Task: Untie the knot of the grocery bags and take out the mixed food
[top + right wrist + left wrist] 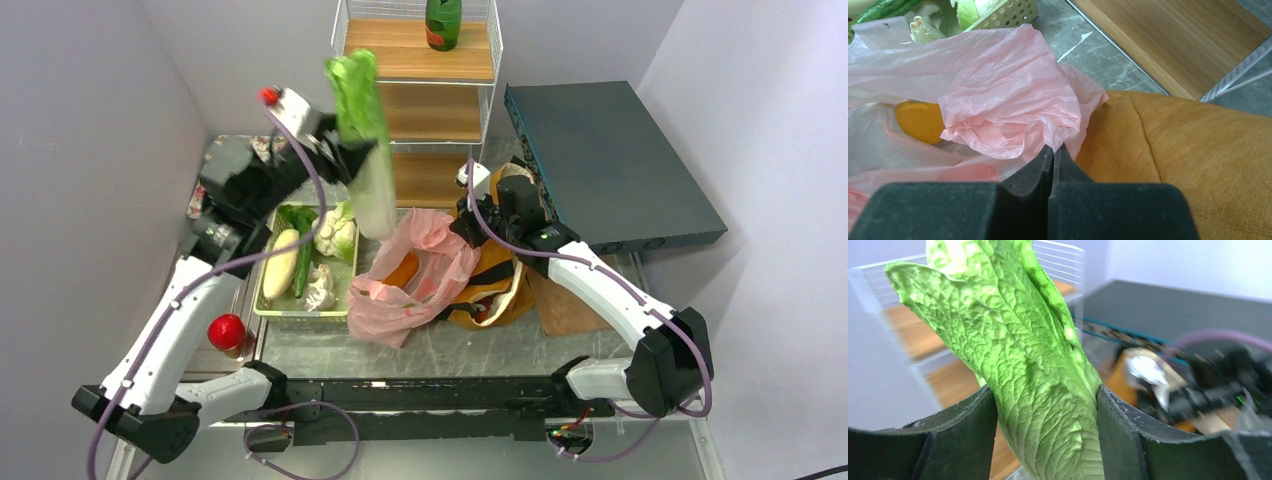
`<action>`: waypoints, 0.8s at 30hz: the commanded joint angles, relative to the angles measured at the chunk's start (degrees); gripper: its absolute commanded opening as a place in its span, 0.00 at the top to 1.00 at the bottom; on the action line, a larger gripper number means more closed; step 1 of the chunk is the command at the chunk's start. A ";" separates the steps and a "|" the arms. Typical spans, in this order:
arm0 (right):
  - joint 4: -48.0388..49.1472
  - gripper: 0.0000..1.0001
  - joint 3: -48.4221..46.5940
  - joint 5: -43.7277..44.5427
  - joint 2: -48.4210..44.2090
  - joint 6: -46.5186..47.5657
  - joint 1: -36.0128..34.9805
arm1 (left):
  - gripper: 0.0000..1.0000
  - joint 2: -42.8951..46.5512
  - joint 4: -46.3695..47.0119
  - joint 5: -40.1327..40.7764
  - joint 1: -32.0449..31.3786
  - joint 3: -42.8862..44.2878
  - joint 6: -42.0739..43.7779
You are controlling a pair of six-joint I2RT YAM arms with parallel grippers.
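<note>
My left gripper (352, 158) is shut on a long leafy green cabbage (362, 140) and holds it high in the air above the cream basket (268, 306); the leaves fill the left wrist view (1033, 370) between the two pads. The pink plastic bag (412, 275) lies open on the table with an orange carrot (403, 270) inside. My right gripper (466, 226) is shut on the pink bag's edge (1013, 107). The mustard-brown tote (497, 290) lies right of it, under my right arm; it also shows in the right wrist view (1188, 155).
The basket holds a pale corn (280, 263), a green cucumber (301, 250), a white cauliflower (336, 236) and a whitish piece. A red fruit (227, 331) sits left of the basket. A wire shelf (420, 62) with a green bottle (443, 22) stands behind; a dark box (610, 165) at right.
</note>
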State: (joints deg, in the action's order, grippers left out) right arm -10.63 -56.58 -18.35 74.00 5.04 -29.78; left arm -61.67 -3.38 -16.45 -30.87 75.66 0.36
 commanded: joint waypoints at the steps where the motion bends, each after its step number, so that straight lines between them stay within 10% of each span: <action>1: 2.49 1.00 0.79 -0.92 -1.72 0.81 0.08 | 1.00 -2.74 -3.16 -0.08 13.10 9.55 -10.95; 12: 1.90 1.00 0.70 -0.50 -2.46 0.96 -0.15 | 1.00 -17.54 -13.66 -9.94 49.30 16.13 2.72; 24: 0.94 1.00 0.13 -0.13 -2.99 2.71 -0.17 | 1.00 -8.67 -32.01 -28.08 46.11 -3.99 11.02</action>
State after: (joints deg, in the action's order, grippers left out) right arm -10.52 -55.40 -18.26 72.62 6.28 -29.80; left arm -77.65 -30.94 -37.56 20.10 78.61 11.92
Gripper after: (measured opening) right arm 0.008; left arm 0.653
